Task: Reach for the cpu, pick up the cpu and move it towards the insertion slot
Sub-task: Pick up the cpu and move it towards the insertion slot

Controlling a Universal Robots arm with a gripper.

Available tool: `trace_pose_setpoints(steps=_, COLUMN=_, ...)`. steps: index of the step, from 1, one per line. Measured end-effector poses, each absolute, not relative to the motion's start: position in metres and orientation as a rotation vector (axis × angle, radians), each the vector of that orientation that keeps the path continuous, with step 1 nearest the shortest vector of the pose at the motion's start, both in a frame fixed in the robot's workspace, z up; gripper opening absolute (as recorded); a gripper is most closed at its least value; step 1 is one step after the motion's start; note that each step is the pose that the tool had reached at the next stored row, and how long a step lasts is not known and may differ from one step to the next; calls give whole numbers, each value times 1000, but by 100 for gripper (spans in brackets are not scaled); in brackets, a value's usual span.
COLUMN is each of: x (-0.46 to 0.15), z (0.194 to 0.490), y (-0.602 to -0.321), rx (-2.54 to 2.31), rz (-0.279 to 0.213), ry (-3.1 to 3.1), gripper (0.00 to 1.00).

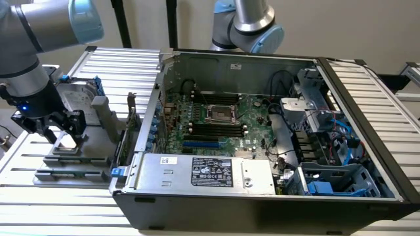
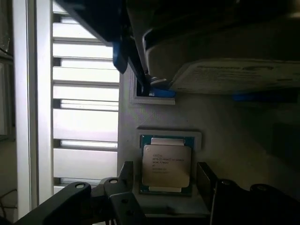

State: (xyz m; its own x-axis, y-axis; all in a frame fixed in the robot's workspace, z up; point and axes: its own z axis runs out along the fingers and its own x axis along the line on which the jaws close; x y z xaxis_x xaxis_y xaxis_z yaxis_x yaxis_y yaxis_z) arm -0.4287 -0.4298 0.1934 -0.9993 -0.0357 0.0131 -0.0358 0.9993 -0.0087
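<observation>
Slatted table (image 1: 46, 206) on the exterior view's left carries a grey holder (image 2: 234, 140); cpu (image 2: 166, 164) lies flat in its recess. I see gripper (image 2: 165, 172) spread, fingers either side of the chip, slim gaps at both edges. Insertion slot (image 1: 220, 113) sits well apart on the mobo (image 1: 253, 105), top exposed in the open case (image 1: 262, 206).

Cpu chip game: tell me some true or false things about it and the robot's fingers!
The cpu lies flat in a grey holder. True.
The cpu sits in the insertion slot. False: it is outside the computer case, in the grey holder.
The fingers are shut tight on the cpu. False: they are open, one on each side, with gaps.
The fingers hang over the grey holder, outside the computer case. True.
</observation>
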Motion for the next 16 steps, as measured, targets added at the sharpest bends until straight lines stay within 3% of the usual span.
trace_pose_setpoints(steps=16, x=-426, z=191, y=-430, rx=56, rz=14, ry=-3123, gripper=65)
